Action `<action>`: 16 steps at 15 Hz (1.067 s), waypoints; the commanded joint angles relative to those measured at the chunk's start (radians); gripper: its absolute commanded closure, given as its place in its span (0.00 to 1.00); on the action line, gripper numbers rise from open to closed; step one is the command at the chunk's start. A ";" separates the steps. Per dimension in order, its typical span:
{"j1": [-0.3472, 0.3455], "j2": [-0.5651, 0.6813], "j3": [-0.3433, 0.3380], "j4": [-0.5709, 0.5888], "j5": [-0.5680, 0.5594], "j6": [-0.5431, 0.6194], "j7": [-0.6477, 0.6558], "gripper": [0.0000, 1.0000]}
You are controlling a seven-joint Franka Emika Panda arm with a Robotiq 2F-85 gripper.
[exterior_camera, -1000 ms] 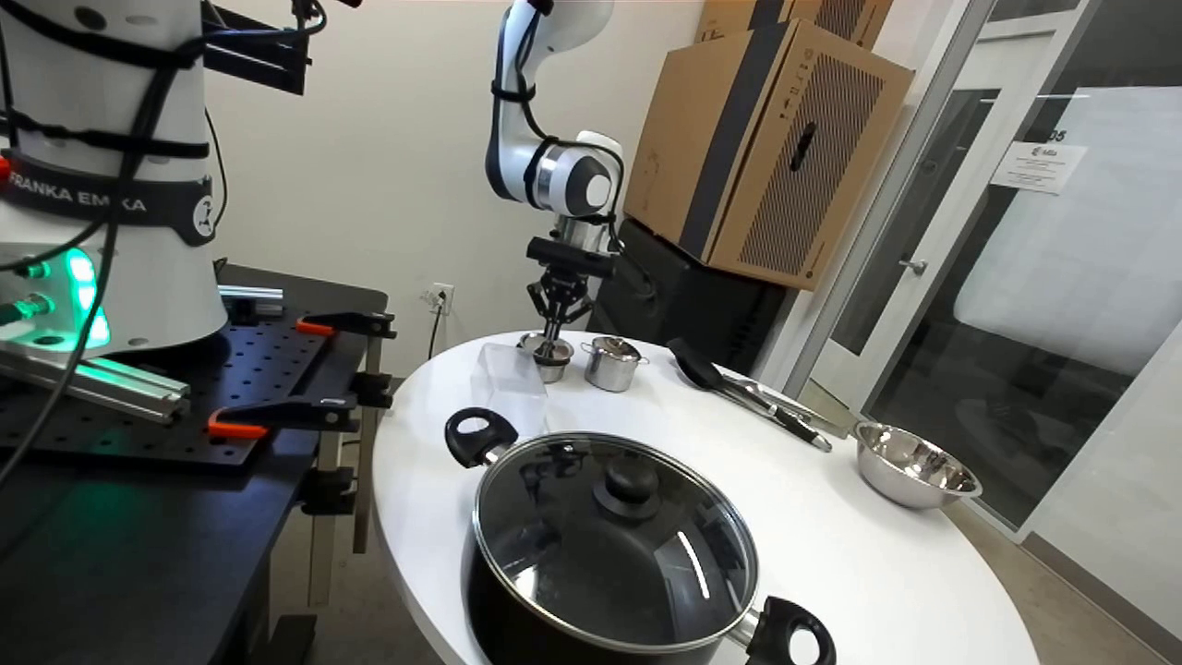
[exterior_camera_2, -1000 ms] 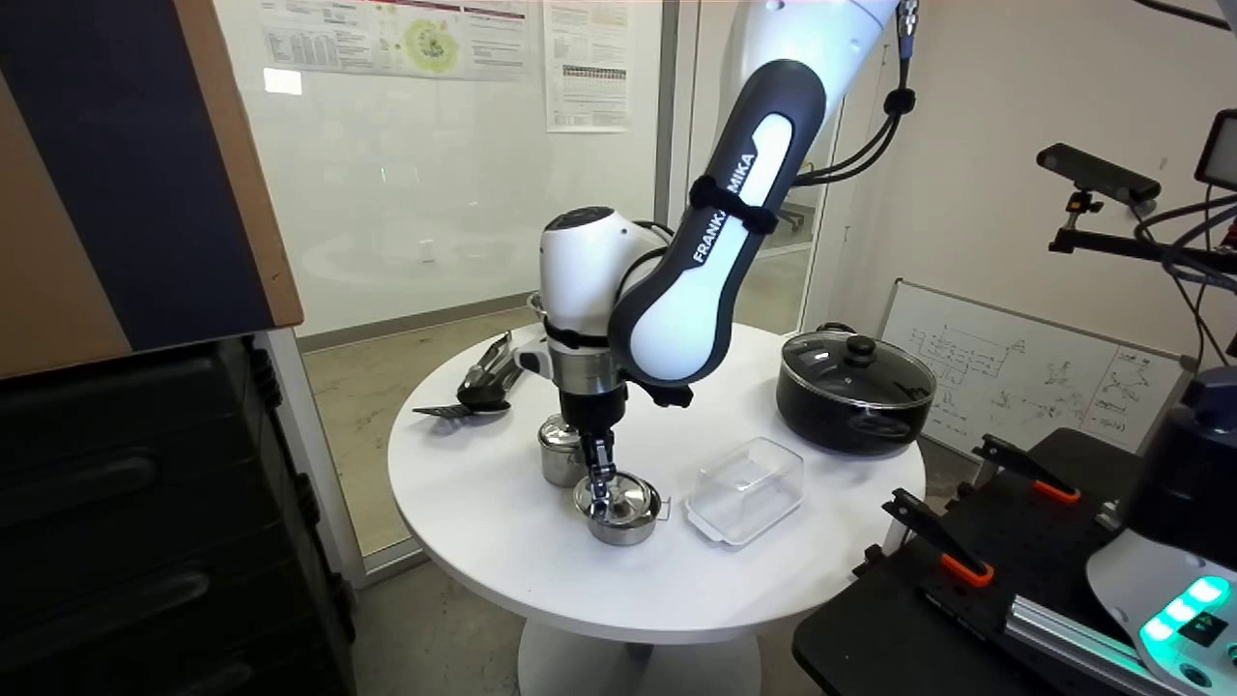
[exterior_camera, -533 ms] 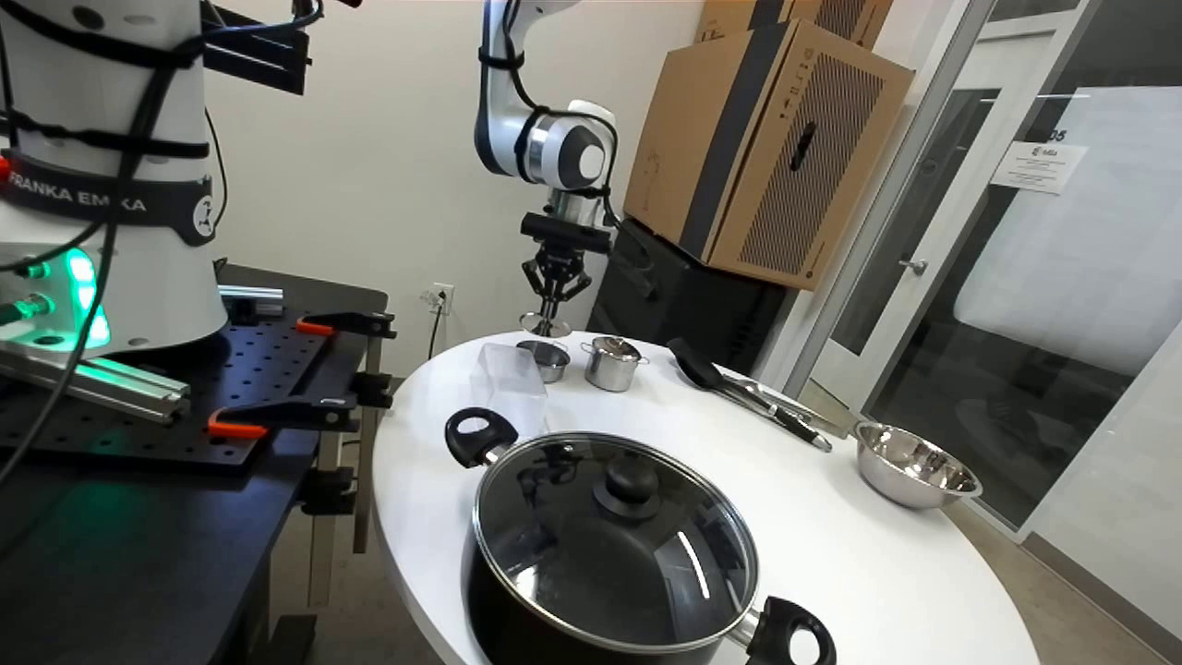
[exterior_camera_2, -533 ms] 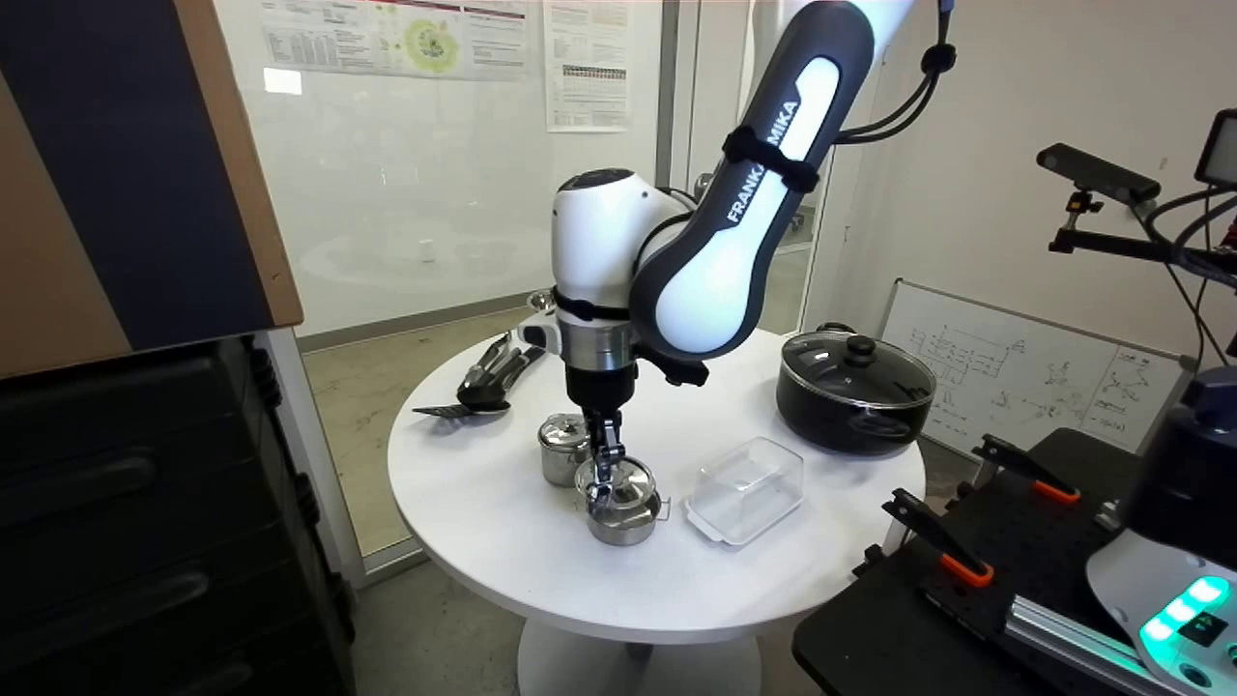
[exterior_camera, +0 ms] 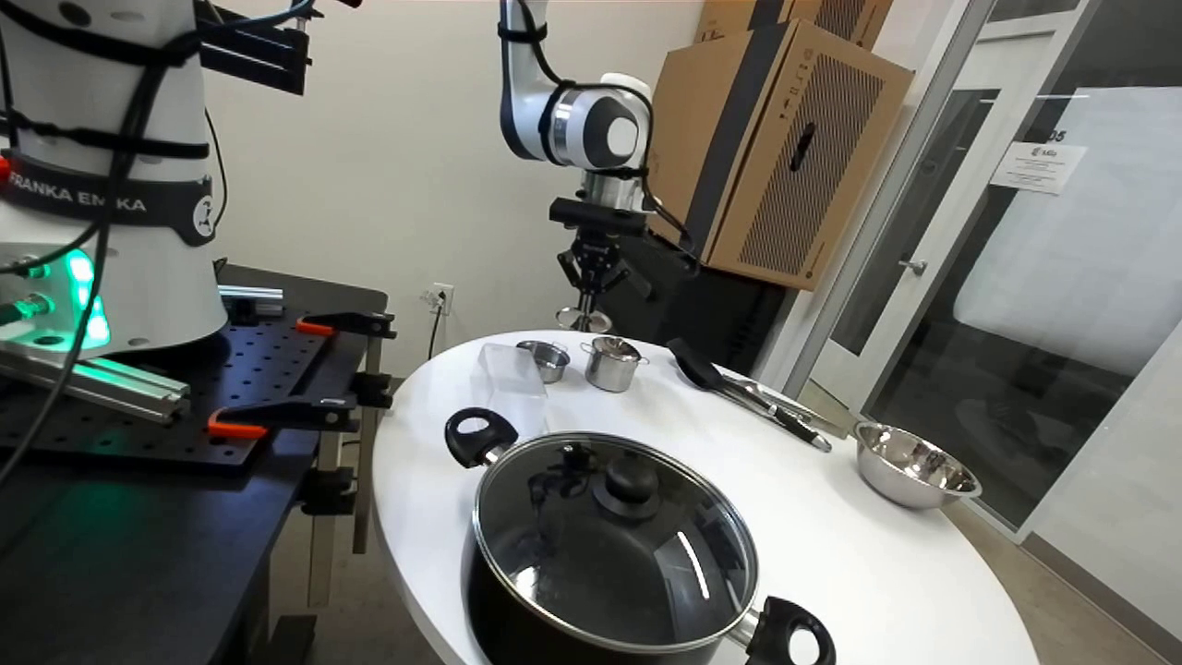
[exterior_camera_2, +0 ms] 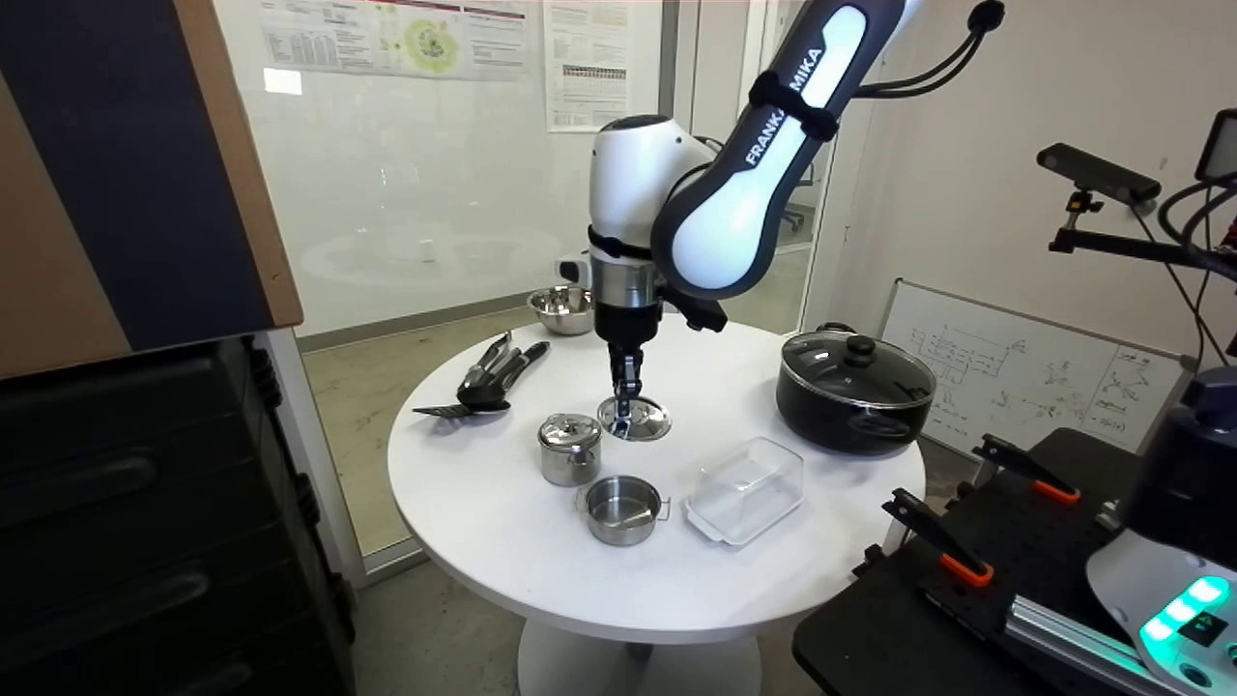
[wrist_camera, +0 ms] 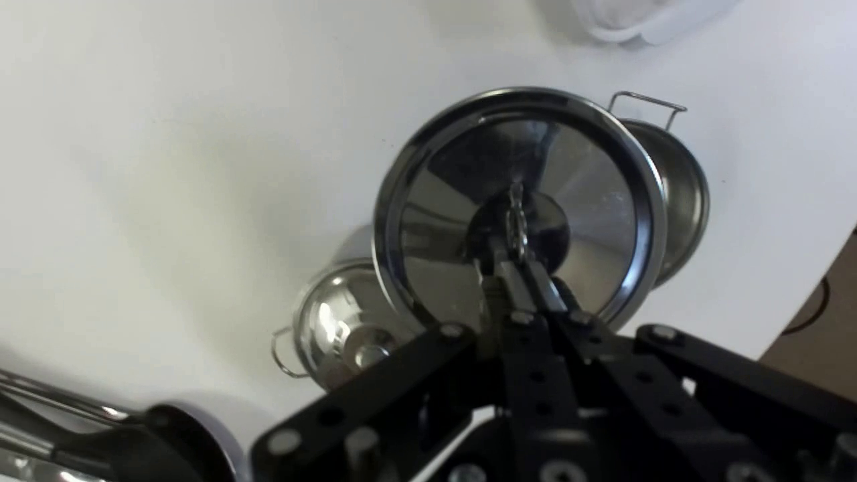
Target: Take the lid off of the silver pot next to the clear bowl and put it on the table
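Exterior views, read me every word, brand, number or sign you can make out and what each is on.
"FRANKA EM KA": robot base, cable across it.
"FRANKA ... MIKA": robot arm, strap hiding part.
Too small or blurred: door sign, characters above it, cardboard box, posters, whiteboard.

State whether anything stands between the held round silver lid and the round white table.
Possibly: in the wrist view, the lid partly hides the open silver pot and the lidded silver pot; either may obstruct a straight descent.

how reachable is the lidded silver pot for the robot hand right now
Probably not yet: the hand is closed on a silver lid and would need freeing first, though the lidded silver pot stands nearby.
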 commanded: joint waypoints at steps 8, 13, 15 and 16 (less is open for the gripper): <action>-0.139 0.165 -0.045 0.155 0.147 -0.052 -0.003 1.00; -0.152 0.318 -0.060 0.289 0.187 -0.091 0.020 1.00; -0.149 0.367 -0.060 0.336 0.195 -0.107 0.030 1.00; -0.145 0.389 -0.061 0.358 0.197 -0.114 0.037 1.00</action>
